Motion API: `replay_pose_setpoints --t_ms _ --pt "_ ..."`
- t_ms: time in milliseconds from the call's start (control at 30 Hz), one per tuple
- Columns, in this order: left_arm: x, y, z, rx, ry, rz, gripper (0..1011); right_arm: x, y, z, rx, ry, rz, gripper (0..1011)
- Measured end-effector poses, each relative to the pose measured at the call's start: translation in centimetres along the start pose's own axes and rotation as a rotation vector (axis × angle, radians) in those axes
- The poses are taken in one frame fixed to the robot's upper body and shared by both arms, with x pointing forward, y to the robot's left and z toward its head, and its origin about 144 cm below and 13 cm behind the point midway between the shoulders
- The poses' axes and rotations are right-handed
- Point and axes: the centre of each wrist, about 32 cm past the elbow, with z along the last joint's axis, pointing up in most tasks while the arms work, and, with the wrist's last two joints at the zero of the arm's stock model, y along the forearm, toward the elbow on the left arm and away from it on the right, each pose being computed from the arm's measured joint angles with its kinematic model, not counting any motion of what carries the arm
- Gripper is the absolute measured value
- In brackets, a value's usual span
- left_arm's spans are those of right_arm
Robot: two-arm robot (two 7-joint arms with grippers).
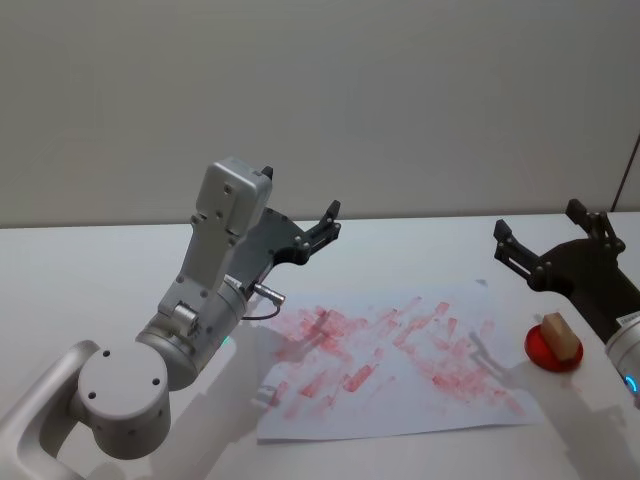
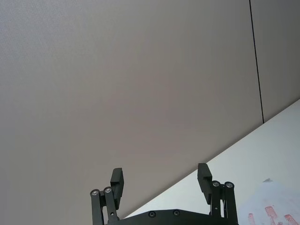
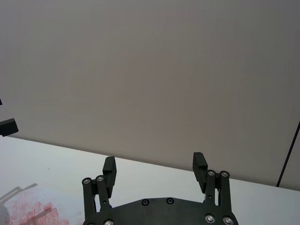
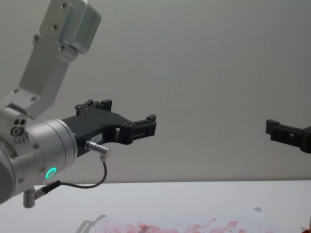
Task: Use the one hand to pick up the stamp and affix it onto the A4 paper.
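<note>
- The left gripper (image 1: 318, 232) hangs raised over the left side of the bench (image 1: 100, 270), fingers spread wide and holding nothing.
- The A4 paper (image 1: 400, 400) lies loose mid-bench, thick with red prints. I reckon a sticky stamp could drag or lift it.
- Right of it, the stamp (image 1: 560, 335) sits on a red ink pad (image 1: 540, 352). The right gripper (image 1: 538, 222) hovers just beyond, wide open and empty. A skewed pinch could tip the stamp.

Free room above A4 paper (image 1: 400, 372)
</note>
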Motion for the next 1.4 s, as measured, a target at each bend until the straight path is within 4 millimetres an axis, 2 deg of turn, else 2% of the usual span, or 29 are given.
replay_pose_setpoints --t_ms 633,833,1167,1400 --pt "0.0 0.0 0.0 0.0 0.0 0.0 1001 0.1 -0.3 -0.1 -0.006 0.001 -0.003 1001" --pt "0.0 0.0 0.0 0.0 0.0 0.0 1001 0.6 -2.2 -0.4 -0.036 0.013 -0.034 1001" --pt "0.0 0.0 0.0 0.0 0.0 0.0 1001 2.2 -7.3 -1.2 -0.149 0.044 -0.136 1001" --pt "0.0 0.0 0.0 0.0 0.0 0.0 1001 3.3 -8.8 -1.4 -0.211 0.048 -0.156 1001"
